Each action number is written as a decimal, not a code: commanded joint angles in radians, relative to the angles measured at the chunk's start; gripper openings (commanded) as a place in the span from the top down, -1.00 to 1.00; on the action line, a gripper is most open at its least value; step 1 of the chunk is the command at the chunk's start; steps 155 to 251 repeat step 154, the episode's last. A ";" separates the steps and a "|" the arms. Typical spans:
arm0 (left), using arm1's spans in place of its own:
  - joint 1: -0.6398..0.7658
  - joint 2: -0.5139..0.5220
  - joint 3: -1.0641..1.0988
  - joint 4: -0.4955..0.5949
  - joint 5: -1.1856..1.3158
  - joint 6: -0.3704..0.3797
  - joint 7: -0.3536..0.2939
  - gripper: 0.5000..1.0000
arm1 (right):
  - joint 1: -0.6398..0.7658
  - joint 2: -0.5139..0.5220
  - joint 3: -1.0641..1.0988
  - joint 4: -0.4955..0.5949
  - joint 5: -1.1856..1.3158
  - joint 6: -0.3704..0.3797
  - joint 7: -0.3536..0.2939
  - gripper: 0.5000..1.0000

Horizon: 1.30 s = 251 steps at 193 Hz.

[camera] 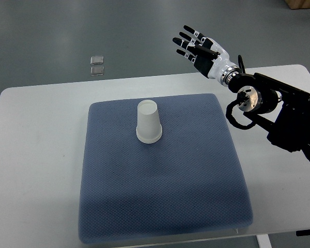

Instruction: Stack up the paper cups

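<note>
A white paper cup [148, 121] stands upside down on the blue cushion mat [165, 175], a little left of the mat's centre and toward its far edge. It looks like one cup or a tight stack; I cannot tell which. My right hand [194, 45] hovers beyond the table's far edge, up and to the right of the cup, fingers spread and holding nothing. Its black arm [279, 111] comes in from the right edge. The left arm does not show.
The mat lies on a white table [36, 155]. Two small clear squares [97, 65] lie on the grey floor beyond the table's far side.
</note>
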 commanded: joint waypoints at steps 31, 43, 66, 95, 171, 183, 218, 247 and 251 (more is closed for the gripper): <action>0.000 0.000 0.001 -0.001 0.000 0.000 0.000 -1.00 | -0.129 0.001 0.106 -0.009 -0.006 0.105 0.055 -0.67; 0.000 0.000 0.001 -0.001 0.000 0.000 0.000 -1.00 | -0.153 0.003 0.133 -0.014 -0.008 0.120 0.074 -0.67; 0.000 0.000 0.001 -0.001 0.000 0.000 0.000 -1.00 | -0.187 0.001 0.145 -0.025 -0.011 0.148 0.088 -0.67; 0.000 0.000 0.001 -0.001 0.000 -0.002 0.000 -1.00 | -0.207 0.003 0.144 -0.058 -0.019 0.163 0.088 -0.67; 0.000 0.000 0.003 -0.001 0.000 -0.034 0.000 -1.00 | -0.232 0.003 0.141 -0.066 -0.023 0.191 0.095 -0.67; 0.000 0.000 0.003 -0.001 0.000 -0.034 0.000 -1.00 | -0.232 0.003 0.141 -0.066 -0.023 0.191 0.095 -0.67; 0.000 0.000 0.003 -0.001 0.000 -0.034 0.000 -1.00 | -0.232 0.003 0.141 -0.066 -0.023 0.191 0.095 -0.67; 0.000 0.000 0.003 -0.001 0.000 -0.034 0.000 -1.00 | -0.232 0.003 0.141 -0.066 -0.023 0.191 0.095 -0.67; 0.000 0.000 0.003 -0.001 0.000 -0.034 0.000 -1.00 | -0.232 0.003 0.141 -0.066 -0.023 0.191 0.095 -0.67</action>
